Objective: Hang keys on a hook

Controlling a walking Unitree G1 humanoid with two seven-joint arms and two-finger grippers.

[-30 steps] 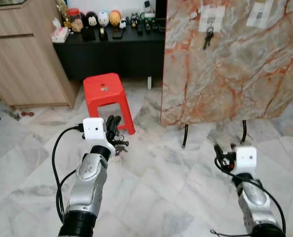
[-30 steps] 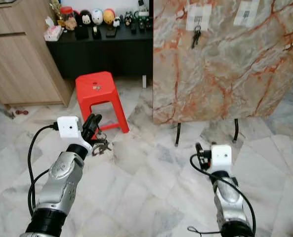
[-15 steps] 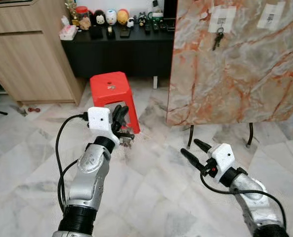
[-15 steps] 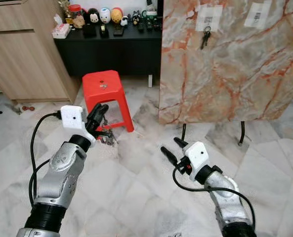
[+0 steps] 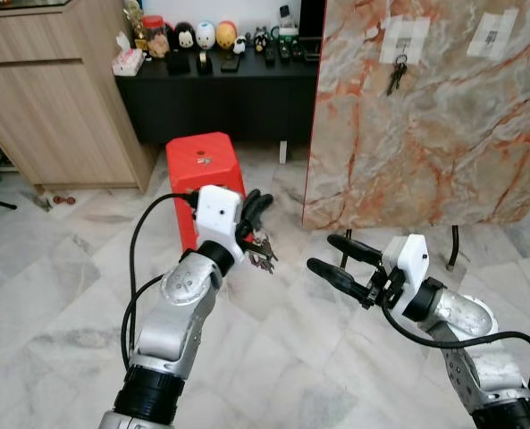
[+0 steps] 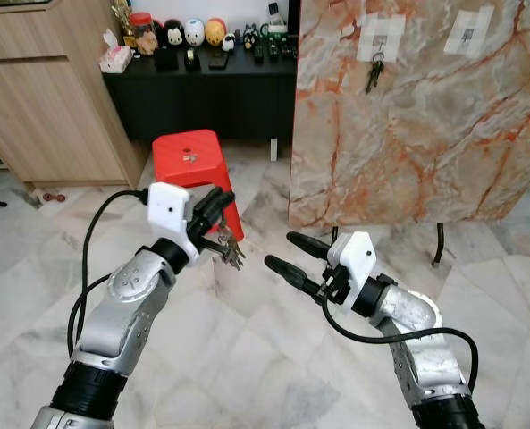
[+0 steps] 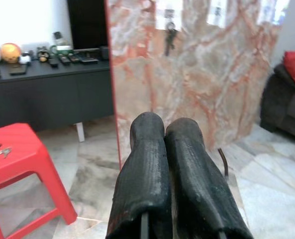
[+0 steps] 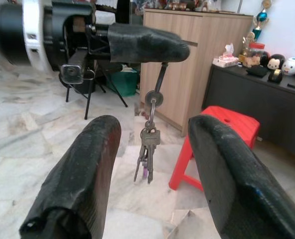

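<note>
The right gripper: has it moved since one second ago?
Yes. The right gripper has swung toward the robot's left, from below the marble board's legs toward the keys that the left gripper holds.

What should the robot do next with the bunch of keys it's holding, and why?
Probably ease the open right gripper forward and close it on the dangling bunch of metal keys. The shut left gripper holds them out, and they hang just ahead of the right gripper's fingertips, untouched.
</note>
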